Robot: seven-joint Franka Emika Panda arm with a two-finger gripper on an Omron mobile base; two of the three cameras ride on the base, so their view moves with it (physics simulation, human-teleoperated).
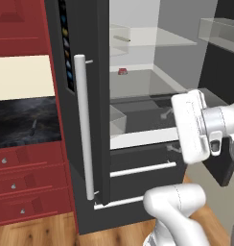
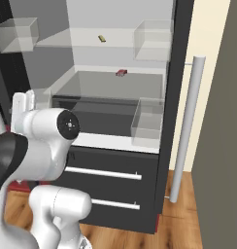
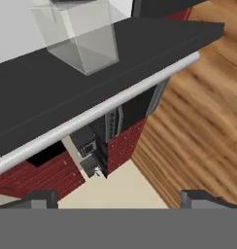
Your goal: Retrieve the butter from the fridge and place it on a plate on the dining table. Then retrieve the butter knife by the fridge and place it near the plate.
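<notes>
With the tall dark grey fridge standing wide open, you've got the small pale yellow-olive butter stick lying on the upper white shelf, about midway between its back and front, and a tiny red item one shelf down, near that shelf's back edge. Your gripper has its jaws spread wide with nothing between them, looking past a long pale bar handle at the wooden floor. The slim dark grey butter knife lies on the black marble-look tabletop left of the fridge, near its front edge.
</notes>
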